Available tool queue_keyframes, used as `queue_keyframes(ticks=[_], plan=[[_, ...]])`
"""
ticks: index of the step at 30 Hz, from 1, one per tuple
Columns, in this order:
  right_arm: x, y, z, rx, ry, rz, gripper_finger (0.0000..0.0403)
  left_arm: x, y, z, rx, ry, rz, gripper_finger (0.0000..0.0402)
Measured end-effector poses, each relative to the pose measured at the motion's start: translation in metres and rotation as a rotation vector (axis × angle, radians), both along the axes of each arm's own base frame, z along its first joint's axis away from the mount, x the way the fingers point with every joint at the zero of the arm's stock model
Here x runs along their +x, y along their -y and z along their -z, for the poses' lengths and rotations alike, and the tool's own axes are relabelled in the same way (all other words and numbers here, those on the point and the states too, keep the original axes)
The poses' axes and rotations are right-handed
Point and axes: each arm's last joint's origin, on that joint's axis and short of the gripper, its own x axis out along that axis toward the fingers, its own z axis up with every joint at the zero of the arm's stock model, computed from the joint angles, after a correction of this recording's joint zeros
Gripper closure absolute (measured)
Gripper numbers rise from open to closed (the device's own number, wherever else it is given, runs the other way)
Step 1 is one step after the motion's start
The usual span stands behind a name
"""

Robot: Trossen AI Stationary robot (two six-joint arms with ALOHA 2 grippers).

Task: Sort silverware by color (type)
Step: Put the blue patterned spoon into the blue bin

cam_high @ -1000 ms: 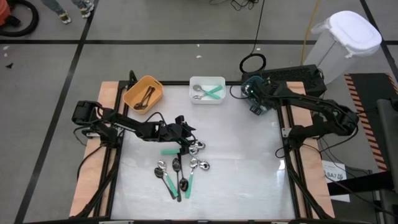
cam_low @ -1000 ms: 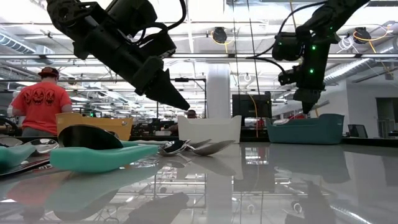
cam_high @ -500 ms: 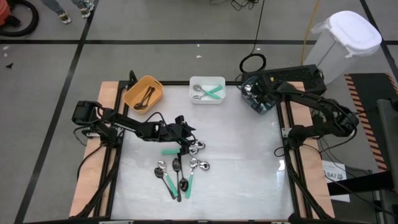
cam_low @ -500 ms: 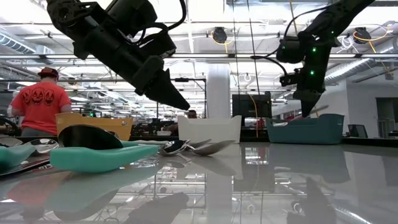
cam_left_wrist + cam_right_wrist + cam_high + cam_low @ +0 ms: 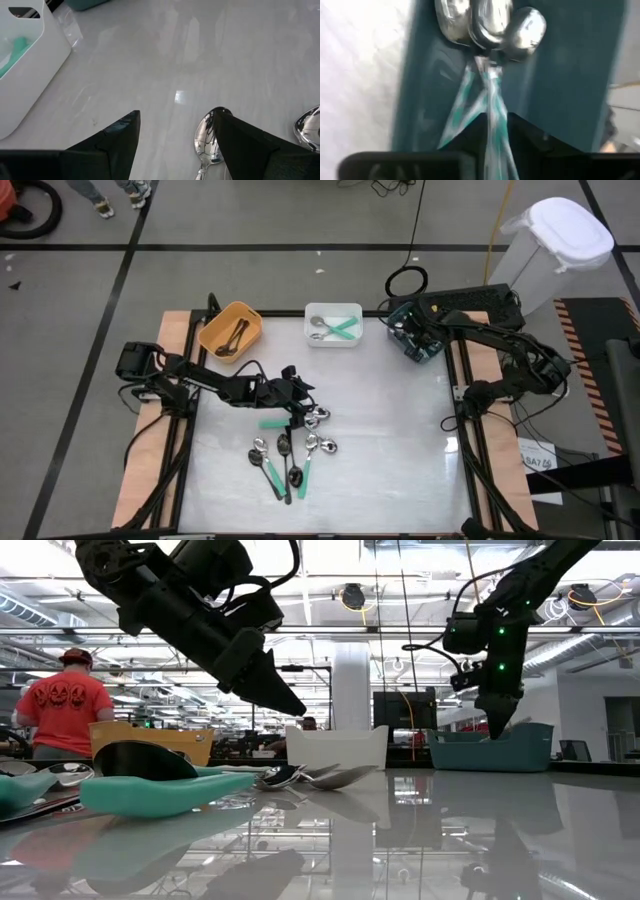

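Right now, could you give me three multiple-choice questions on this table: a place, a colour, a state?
1. The right gripper is over: A the orange bin; B the teal bin; C the spoon pile.
2. The spoons in the white bin have handles that are: A black; B mint-green; C red.
3. The left gripper is: A open; B shut on a spoon; C shut on nothing.
Answers: 1 B, the high view shows it above the teal bin. 2 B, green handles lie in the white bin. 3 A, its fingers stand wide apart, nothing between them.
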Motion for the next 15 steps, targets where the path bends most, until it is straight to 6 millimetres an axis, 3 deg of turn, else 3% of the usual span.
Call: queue_keyframes(ticks=[7, 15], plan=[[-0.002, -0.006, -0.011, -0.103, -0.033, 0.055, 0.0267, 0.0, 0.0, 0.0, 0.0, 0.0, 0.0, 0.0149], [0.007, -0.048, -0.052, -0.207, 0.222, -0.052, 0.0249, 0.0, -0.001, 0.0, 0.0, 0.0, -0.002, 0.0149]])
